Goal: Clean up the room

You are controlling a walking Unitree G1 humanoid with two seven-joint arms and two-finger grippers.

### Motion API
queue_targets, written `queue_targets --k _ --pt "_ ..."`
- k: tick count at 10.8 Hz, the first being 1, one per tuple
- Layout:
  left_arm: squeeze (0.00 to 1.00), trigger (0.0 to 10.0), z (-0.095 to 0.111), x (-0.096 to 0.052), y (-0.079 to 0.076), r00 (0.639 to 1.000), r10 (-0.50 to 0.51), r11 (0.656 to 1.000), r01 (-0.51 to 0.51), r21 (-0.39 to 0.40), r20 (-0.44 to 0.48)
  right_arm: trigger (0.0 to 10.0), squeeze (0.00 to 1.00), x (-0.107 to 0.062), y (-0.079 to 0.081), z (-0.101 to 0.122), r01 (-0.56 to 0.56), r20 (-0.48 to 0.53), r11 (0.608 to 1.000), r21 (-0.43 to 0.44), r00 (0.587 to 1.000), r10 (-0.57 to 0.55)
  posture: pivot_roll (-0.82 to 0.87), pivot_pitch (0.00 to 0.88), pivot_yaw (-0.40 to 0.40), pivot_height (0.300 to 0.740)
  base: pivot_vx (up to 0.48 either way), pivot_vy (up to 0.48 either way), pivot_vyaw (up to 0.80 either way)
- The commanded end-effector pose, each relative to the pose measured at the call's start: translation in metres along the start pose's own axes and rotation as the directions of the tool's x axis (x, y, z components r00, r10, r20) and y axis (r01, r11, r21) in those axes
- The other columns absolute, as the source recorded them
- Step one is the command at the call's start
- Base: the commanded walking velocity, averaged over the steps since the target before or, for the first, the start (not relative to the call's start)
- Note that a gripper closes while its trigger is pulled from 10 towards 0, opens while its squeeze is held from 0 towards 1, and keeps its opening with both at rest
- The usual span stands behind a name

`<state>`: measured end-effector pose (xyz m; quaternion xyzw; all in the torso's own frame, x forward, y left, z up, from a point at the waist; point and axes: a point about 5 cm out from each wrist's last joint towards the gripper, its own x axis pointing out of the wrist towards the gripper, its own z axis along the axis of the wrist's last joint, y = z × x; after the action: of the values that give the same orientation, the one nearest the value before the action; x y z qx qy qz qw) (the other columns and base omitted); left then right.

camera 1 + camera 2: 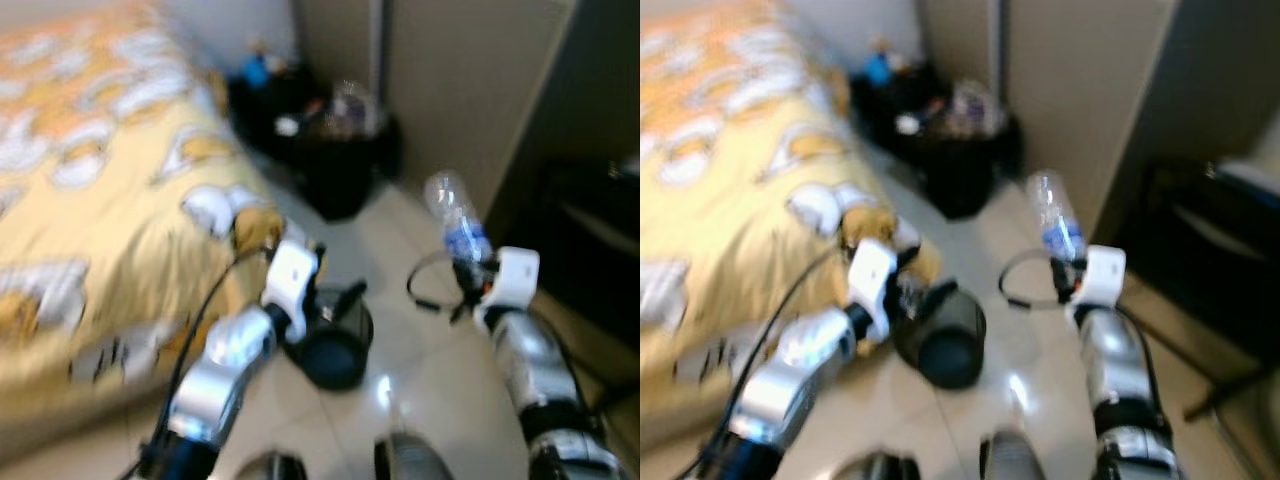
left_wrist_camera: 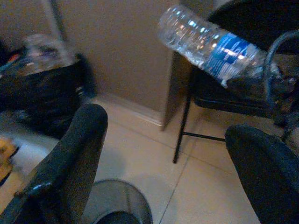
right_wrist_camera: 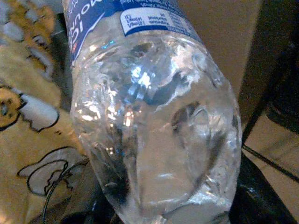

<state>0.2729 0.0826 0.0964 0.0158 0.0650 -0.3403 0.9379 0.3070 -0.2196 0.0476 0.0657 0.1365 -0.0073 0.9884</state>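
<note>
We are carrying a clear plastic water bottle point(image 1: 455, 222) in our right gripper point(image 1: 472, 278), whose fingers are clamped around the bottle's lower end while the rest tilts up and away from us. Below and beside the bottle, our left gripper point(image 1: 335, 300) hangs with its fingers spread wide and empty, just above a small dark mesh bin point(image 1: 335, 350) standing on the tiled floor point(image 1: 420, 370) close to the yellow patterned bed point(image 1: 100, 180). Beyond the bottle, against the wall, a black trash bag point(image 1: 335, 150) sits already stuffed with rubbish.

The step in hand looks like dropping the bottle into the bin. To do it well, we should bring the right gripper over the bin's mouth, tip the bottle downward and release only once it is centred, keeping the left fingers out of its path. The thin plastic is already crumpled, so we need no harder squeeze.

The bottle's blue label point(image 3: 126, 18) carries white lettering, but it is cropped and blurred; we cannot read a brand.
</note>
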Motion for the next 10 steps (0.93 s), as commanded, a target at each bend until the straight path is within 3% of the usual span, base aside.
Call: queue_targets --k 1,3,4,5,6,7,9,10 --pt "0.0 10.0 -0.004 -0.008 0.006 0.999 0.04 0.999 -0.04 0.021 -0.013 10.0 0.04 0.002 0.012 0.005 -0.059 0.031 0.998 -0.012 0.998 0.059 -0.21 0.096 0.074 0.74 0.0 0.0 0.71" --pt "0.0 10.0 -0.012 -0.019 0.009 0.991 0.129 0.992 -0.128 0.016 -0.021 10.0 0.11 0.005 0.017 0.003 -0.081 0.008 0.996 -0.025 0.997 0.081 -0.18 0.104 0.052 0.74 0.0 0.0 0.69" --pt "0.0 10.0 -0.022 -0.034 0.024 0.95 0.309 0.948 -0.312 -0.07 -0.047 10.0 0.12 0.005 0.023 0.001 -0.104 -0.001 0.994 -0.037 0.995 0.104 -0.18 0.105 0.045 0.74 0.0 0.0 0.69" --pt "0.0 10.0 -0.026 -0.043 0.026 0.935 0.353 0.934 -0.355 -0.045 -0.041 10.0 0.13 0.005 0.025 -0.001 -0.116 -0.01 0.992 -0.044 0.993 0.116 -0.17 0.107 0.039 0.74 0.0 0.0 0.69" --pt "0.0 10.0 -0.03 -0.048 0.021 0.931 0.361 0.932 -0.362 -0.016 -0.053 10.0 0.24 0.006 0.028 -0.004 -0.123 -0.023 0.991 -0.046 0.992 0.122 -0.15 0.124 0.025 0.74 0.0 0.0 0.66" --pt "0.0 10.0 -0.03 -0.048 0.02 0.93 0.363 0.932 -0.363 0.0 -0.052 10.0 0.25 0.007 0.029 -0.004 -0.127 -0.027 0.991 -0.052 0.992 0.126 -0.15 0.132 0.022 0.74 0.0 0.0 0.66" --pt "0.0 10.0 -0.022 -0.048 0.014 0.952 0.307 0.951 -0.306 0.041 -0.02 10.0 0.0 0.012 0.033 -0.004 -0.114 -0.054 0.99 -0.085 0.993 0.109 -0.13 0.152 0.017 0.74 0.24 0.0 0.35" --pt "0.0 10.0 -0.02 -0.047 0.013 0.961 0.275 0.958 -0.272 0.086 -0.022 10.0 0.0 0.012 0.036 -0.006 -0.113 -0.058 0.99 -0.087 0.992 0.109 -0.12 0.157 0.019 0.74 0.48 0.0 0.0"
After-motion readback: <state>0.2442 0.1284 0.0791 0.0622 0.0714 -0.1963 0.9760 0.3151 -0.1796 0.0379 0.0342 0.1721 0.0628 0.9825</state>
